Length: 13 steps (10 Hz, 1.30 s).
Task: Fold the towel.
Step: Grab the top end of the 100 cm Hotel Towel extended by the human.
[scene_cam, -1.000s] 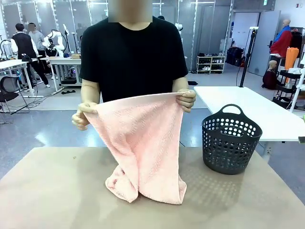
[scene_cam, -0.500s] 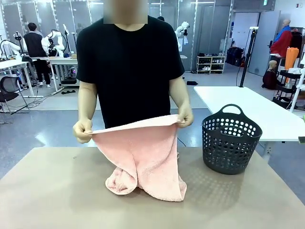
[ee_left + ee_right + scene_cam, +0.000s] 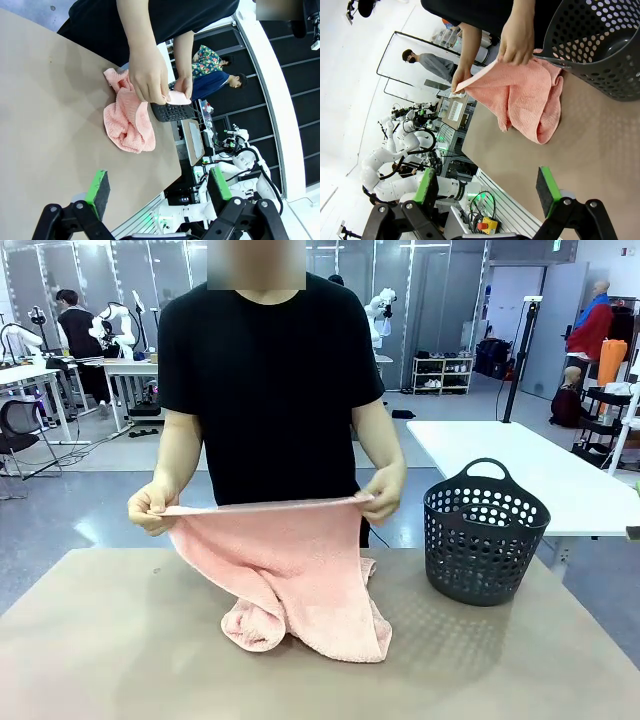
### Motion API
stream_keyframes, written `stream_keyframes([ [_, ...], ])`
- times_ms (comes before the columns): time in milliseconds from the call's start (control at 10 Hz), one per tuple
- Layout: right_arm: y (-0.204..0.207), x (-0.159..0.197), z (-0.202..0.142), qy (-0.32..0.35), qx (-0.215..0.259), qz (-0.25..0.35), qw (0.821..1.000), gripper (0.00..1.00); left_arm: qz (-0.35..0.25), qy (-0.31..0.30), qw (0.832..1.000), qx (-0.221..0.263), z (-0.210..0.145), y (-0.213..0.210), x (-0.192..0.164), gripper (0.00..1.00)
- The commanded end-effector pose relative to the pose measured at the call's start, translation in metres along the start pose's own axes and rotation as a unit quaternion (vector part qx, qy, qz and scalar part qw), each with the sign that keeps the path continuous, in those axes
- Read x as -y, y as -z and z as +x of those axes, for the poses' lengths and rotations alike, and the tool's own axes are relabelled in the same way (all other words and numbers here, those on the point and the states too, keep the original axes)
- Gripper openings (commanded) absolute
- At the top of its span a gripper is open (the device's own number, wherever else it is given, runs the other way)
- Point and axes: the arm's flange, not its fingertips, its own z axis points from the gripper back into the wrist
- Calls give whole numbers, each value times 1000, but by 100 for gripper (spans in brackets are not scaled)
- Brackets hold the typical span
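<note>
The pale pink towel [image 3: 285, 575] hangs from a person's two hands [image 3: 150, 508] over the far middle of the brown table [image 3: 120, 650], its lower end bunched on the tabletop. The left wrist view shows the towel [image 3: 131, 117] heaped under the person's hand [image 3: 147, 80]. It also appears in the right wrist view, where the towel [image 3: 520, 97] is stretched between both hands. My left gripper [image 3: 157, 192] stands open with nothing between its green pads, well back from the towel. My right gripper [image 3: 487, 187] is open too, away from the cloth.
A dark perforated plastic basket [image 3: 485, 535] stands on the table to the right of the towel, also seen as the basket [image 3: 600, 40] close to the cloth. A white table [image 3: 530, 475] lies behind it. The table's near half is bare.
The person has lowered the towel's top edge from chest height to waist height and spread the hands wider apart. More cloth rests on the table. Both grippers stay open.
</note>
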Motion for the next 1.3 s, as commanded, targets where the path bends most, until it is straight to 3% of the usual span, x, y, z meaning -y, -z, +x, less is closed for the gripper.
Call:
stream_keyframes([
  [0, 0, 0, 1, -3, 3, 7, 1000, 100, -5, 4, 1000, -2, 1, -1, 0, 100],
  [400, 0, 0, 0, 0, 0, 0, 1000, 100, 0, 0, 1000, 0, 0, 0, 0, 100],
  [500, 1, -8, 2, -65, -29, -14, 997, 100, 37, 78, 996, -28, 1, 5, 7, 100],
  [700, 12, -32, 14, -154, -90, -76, 981, 100, 49, 167, 982, -71, 9, 15, 46, 100],
  [900, 35, -64, 27, -249, -165, -133, 945, 100, 67, 281, 947, -139, 10, 40, 95, 100],
  [1200, 104, -156, 33, -410, -259, -154, 861, 100, 87, 444, 860, -236, -5, 96, 178, 100],
])
